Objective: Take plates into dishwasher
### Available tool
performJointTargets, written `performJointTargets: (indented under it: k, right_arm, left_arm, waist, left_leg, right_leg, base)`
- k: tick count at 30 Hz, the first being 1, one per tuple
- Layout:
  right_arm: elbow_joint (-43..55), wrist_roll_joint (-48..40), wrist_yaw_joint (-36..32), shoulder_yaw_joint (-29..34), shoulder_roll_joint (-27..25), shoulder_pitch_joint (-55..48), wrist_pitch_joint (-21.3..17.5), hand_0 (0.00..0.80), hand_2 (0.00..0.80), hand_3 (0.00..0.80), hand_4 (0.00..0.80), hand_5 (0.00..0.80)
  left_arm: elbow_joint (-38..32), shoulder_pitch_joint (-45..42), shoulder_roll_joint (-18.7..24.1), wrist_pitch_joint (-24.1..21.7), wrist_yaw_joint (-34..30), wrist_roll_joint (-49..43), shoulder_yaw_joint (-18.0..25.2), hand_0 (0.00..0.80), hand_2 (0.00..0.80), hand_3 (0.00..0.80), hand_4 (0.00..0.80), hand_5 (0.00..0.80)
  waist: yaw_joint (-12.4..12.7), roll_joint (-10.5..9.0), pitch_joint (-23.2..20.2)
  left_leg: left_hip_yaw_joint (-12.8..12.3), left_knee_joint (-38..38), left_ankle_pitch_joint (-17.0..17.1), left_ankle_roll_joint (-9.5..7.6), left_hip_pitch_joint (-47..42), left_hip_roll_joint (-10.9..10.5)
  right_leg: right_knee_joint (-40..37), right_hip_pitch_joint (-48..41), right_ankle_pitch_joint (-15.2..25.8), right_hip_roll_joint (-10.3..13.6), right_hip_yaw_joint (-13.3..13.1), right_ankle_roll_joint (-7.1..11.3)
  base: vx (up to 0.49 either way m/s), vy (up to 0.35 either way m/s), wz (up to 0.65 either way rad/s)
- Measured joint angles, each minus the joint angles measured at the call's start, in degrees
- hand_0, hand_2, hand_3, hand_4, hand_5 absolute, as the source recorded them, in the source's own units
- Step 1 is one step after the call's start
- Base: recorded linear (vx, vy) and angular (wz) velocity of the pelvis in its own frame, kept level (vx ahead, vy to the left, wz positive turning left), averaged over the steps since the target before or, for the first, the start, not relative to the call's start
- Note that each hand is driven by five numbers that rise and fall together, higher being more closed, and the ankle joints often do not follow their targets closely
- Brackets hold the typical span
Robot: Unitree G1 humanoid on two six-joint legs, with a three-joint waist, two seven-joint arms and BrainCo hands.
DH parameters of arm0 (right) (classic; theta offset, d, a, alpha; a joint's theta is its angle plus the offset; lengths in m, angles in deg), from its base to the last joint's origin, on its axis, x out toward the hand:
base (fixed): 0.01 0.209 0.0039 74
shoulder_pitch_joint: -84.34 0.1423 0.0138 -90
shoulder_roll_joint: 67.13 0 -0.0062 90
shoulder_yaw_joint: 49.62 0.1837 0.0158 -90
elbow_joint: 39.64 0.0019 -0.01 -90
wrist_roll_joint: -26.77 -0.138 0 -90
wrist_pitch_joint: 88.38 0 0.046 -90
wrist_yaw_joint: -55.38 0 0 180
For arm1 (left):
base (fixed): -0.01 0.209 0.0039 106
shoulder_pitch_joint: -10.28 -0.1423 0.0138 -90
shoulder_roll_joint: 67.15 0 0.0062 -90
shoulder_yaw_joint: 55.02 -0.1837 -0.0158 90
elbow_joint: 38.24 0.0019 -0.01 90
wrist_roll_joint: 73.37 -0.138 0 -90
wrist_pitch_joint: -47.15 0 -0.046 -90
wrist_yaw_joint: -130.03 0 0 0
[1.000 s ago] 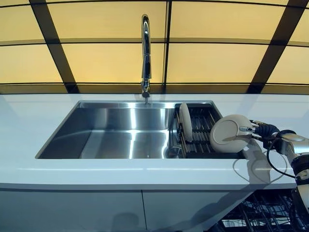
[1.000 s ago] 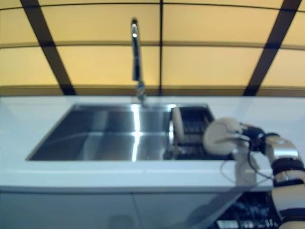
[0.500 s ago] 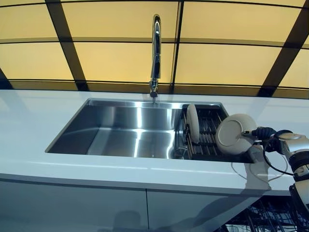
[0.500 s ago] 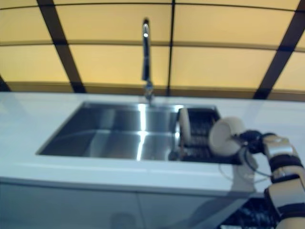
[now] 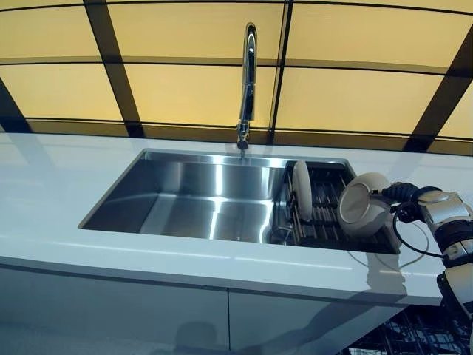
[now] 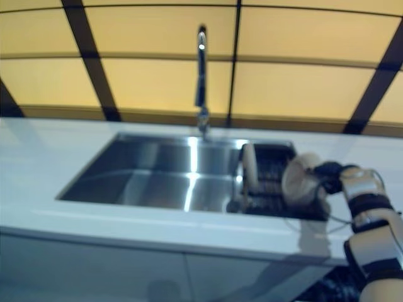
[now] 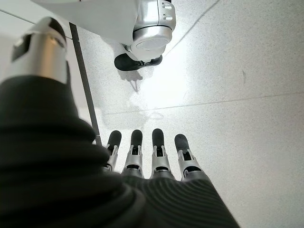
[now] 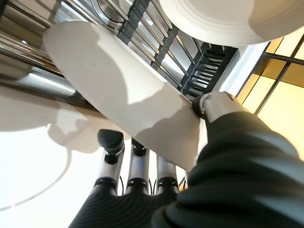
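Just grasped: plate (image 5: 363,205), pinched on edge in right hand (image 5: 405,194).
Held over dish rack (image 5: 325,214) in sink (image 5: 185,203); second plate (image 5: 301,190) upright in rack. In right wrist view: thumb (image 8: 216,104) clamping rim. Only in left wrist view: left hand (image 7: 156,156), fingers straight, holding nothing, above floor (image 7: 247,61).
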State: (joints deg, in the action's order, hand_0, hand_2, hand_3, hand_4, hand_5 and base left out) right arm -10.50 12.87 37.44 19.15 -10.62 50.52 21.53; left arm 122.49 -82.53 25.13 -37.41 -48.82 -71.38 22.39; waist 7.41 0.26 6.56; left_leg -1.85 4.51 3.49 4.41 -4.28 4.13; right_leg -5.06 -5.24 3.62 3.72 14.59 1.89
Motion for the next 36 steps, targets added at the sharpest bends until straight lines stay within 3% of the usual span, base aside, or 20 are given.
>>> performJointTargets:
  k: [8, 15, 22, 36]
  right_arm:
    - [4.7, -5.2, 2.2, 0.0, -0.8, 0.0, -0.5, 0.800, 0.800, 0.800, 0.800, 0.800]
    - [8.4, -6.6, 2.3, 0.0, -2.1, 0.0, -1.2, 0.800, 0.800, 0.800, 0.800, 0.800]
    - [10.0, -8.1, 3.4, 0.0, -4.9, 0.1, -1.0, 0.800, 0.800, 0.800, 0.800, 0.800]
    - [16.5, -3.9, 3.2, -4.3, -13.5, 2.6, -1.1, 0.800, 0.800, 0.800, 0.800, 0.800]
  left_arm:
    - [-0.5, 0.5, 0.0, -0.1, 0.0, 0.0, 0.0, 0.000, 0.000, 0.000, 0.000, 0.000]
    - [-0.6, 1.1, 0.0, -0.1, 0.0, 0.0, 0.0, 0.000, 0.000, 0.000, 0.000, 0.000]
    - [-0.9, 1.8, -0.4, -0.1, 0.1, 0.0, 0.0, 0.000, 0.000, 0.000, 0.000, 0.000]
    - [-0.7, 2.0, -0.2, 0.3, 0.2, 0.0, 0.1, 0.000, 0.000, 0.000, 0.000, 0.000]
  waist:
    - [-0.9, -0.52, 0.2]
    - [-2.0, -2.13, 0.2]
    - [-2.4, -3.18, -0.2]
    - [-6.5, -5.56, -1.9]
  left_leg:
    - [-0.6, 0.2, 0.0, -0.02, -0.1, 0.0]
    - [-1.6, 0.3, 0.0, -0.07, -0.2, 0.0]
    - [-3.9, 0.3, -0.2, -0.11, -1.0, 0.2]
    - [-7.6, 0.4, -0.7, -0.28, -1.3, 0.3]
  right_leg:
    - [0.1, 0.3, 0.2, 0.0, -0.5, -0.17]
    - [0.2, 0.8, 0.3, -0.1, -1.7, -0.10]
    - [0.2, 1.0, 0.3, -0.2, -3.3, 0.13]
    - [0.2, 2.7, 1.2, -0.5, -7.3, 0.26]
  base:
    - [-0.020, 0.029, -0.03]
    - [-0.028, 0.066, -0.08]
    - [-0.020, 0.080, -0.12]
    - [-0.009, 0.055, -0.14]
